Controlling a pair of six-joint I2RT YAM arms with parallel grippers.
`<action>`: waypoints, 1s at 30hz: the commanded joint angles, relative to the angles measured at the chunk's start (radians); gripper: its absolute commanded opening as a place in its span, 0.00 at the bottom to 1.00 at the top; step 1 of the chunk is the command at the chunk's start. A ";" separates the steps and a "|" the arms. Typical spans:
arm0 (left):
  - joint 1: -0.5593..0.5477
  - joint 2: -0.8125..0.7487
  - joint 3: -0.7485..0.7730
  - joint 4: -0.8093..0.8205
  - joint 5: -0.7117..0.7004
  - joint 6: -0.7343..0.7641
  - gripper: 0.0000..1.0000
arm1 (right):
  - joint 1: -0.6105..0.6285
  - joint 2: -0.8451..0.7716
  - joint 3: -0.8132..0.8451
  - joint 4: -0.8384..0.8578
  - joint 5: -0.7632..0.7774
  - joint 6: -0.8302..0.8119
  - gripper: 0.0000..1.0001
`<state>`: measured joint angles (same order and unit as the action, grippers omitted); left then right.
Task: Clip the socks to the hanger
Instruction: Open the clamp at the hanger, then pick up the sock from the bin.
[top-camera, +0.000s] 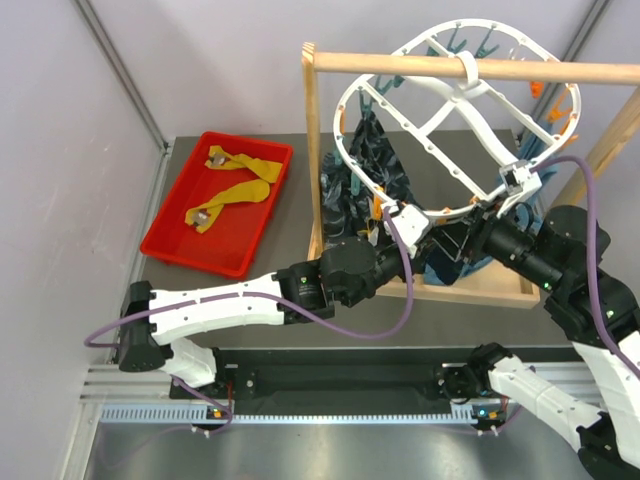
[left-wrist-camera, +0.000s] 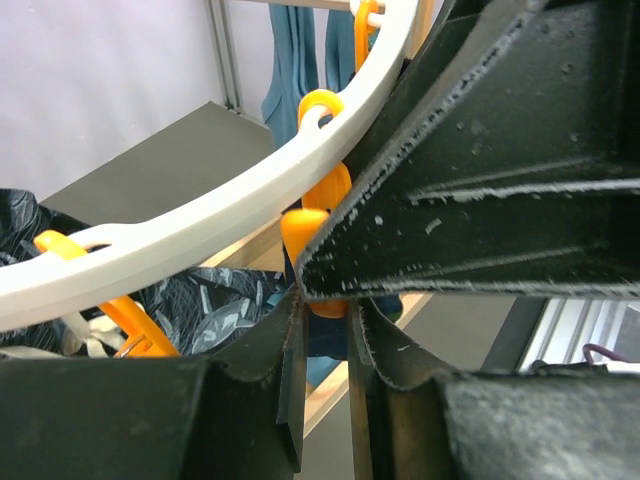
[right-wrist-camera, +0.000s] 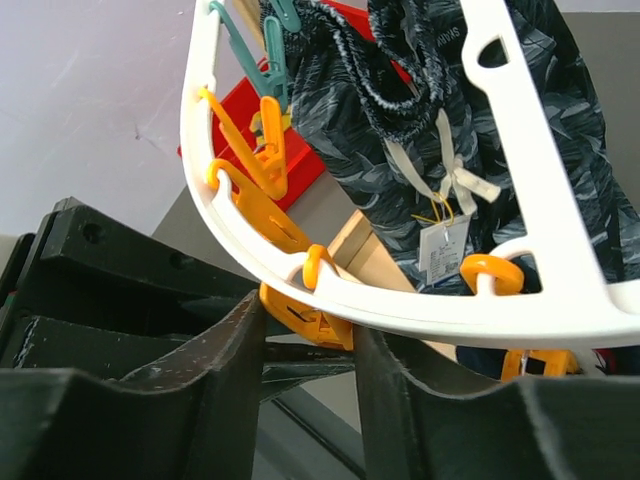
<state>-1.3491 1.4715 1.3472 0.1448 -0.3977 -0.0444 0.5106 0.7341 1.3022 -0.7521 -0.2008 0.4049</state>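
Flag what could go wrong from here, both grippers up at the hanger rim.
1. The hanger hangs tilted from the wooden rod by its hook only; the left gripper and right gripper pressing its rim could swing it away.
2. The yellow socks lie in the red tray; neither gripper shows a sock, so an orange peg may be squeezed with nothing to clip.

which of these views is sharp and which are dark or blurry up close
Top external: evenly lit and sharp, the red tray and hanger crisp, shadows soft. Left wrist: black parts crowd the frame around the left end effector, and the orange peg it grips looks soft. Right wrist: the hanger rim glares near white, the patterned cloth is sharp, the right end effector dark and close.
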 joint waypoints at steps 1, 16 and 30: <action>-0.035 0.012 0.044 -0.022 0.060 0.026 0.00 | 0.008 0.045 0.014 0.163 0.093 -0.003 0.34; -0.027 -0.248 -0.154 -0.008 0.030 -0.011 0.62 | 0.008 0.041 -0.017 0.171 0.075 -0.018 0.00; 0.405 -0.649 -0.410 -0.438 -0.073 -0.365 0.56 | 0.008 0.016 -0.020 0.171 0.043 -0.078 0.00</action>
<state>-1.0470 0.8902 1.0016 -0.2047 -0.4660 -0.2905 0.5152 0.7563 1.2697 -0.6968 -0.1867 0.3676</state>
